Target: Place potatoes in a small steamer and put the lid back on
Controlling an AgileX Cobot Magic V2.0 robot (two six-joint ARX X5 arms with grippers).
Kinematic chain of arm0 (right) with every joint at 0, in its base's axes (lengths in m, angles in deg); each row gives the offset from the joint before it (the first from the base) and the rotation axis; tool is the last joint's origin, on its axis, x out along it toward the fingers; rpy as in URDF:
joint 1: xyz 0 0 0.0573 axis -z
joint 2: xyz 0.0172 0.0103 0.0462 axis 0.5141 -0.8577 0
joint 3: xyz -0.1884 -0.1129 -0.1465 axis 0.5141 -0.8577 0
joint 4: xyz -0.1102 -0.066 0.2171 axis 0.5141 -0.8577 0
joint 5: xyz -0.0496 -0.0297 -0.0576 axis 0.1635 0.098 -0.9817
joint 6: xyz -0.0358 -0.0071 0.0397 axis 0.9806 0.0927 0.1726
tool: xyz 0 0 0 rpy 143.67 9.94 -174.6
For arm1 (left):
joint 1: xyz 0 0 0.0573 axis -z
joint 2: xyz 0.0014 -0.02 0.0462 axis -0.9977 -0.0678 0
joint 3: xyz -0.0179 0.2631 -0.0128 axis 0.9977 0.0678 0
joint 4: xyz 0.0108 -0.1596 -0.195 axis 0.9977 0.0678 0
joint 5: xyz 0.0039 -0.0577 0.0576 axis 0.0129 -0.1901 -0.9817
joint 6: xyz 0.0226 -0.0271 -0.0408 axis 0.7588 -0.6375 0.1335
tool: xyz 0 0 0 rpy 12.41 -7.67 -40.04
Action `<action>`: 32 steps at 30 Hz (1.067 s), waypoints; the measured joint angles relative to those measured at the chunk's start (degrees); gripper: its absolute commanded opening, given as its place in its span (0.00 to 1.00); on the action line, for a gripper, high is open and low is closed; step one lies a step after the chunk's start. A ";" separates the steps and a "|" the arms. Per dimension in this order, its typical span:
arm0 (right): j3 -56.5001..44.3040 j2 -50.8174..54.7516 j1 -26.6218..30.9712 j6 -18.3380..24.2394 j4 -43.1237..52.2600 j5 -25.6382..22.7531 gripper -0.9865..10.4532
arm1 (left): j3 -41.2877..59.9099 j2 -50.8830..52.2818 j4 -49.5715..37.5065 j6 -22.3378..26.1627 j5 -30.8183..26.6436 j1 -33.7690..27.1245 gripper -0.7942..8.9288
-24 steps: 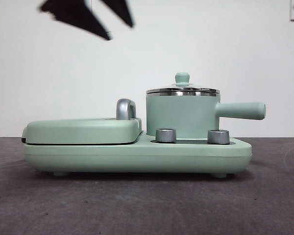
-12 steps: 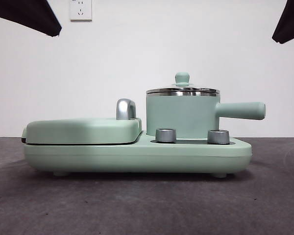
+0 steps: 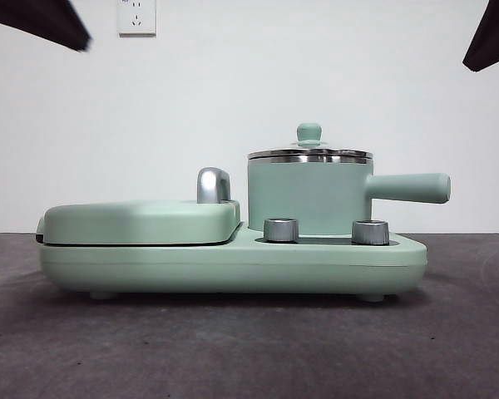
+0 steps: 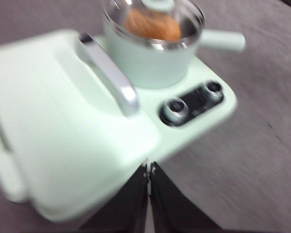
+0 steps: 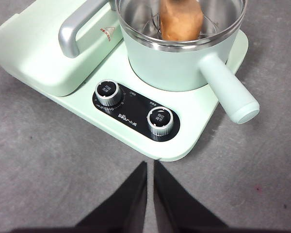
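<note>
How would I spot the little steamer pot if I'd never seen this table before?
Find the wide mint-green cooking appliance on the dark table. The small steamer stands on its end with the two metal dials, beside the flat hinged griddle cover. It is the only upright cylinder: steel rim, straight side handle, a glass lid with a green knob, an orange-brown potato inside.

Front view — a second ago one dark arm with splayed jaws hung blurred at upper left centre, covering the wall socket (image 3: 137,17). Now two black tips only: one (image 3: 41,21) in the top left corner, pulled slightly further toward the edge than half a second ago, one (image 3: 492,37) in the top right corner. Socket uncovered.
</note>
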 measured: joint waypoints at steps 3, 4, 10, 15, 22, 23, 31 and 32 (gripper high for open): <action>0.00 0.00 0.00 -0.02 -0.02 0.00 0.10 | 8.55 8.72 -8.79 0.46 -1.99 -7.58 0.09; 0.00 0.00 0.00 -0.04 0.00 0.00 0.10 | 12.13 12.04 -11.91 0.46 -2.21 -10.80 0.09; 0.00 0.00 0.00 -0.15 -0.02 0.00 0.10 | 27.89 29.64 -17.14 0.50 -3.96 -25.79 0.09; 0.00 0.00 0.00 -0.15 -0.02 0.00 0.10 | 35.52 37.53 -17.16 0.52 -4.07 -29.68 0.09; 0.00 0.00 0.00 -0.15 0.00 0.00 0.10 | 40.81 43.21 -14.53 0.52 -4.04 -30.16 0.09; 0.00 0.00 0.00 -0.15 -0.02 0.00 0.10 | 40.81 43.12 -14.16 0.52 -4.04 -30.16 0.09; 0.00 0.00 0.00 -0.15 -0.02 0.00 0.10 | 40.81 43.12 -14.10 0.52 -4.02 -30.16 0.09; 0.00 0.04 0.02 0.04 0.02 -0.13 0.10 | 40.81 43.12 -14.10 0.52 -4.02 -30.16 0.09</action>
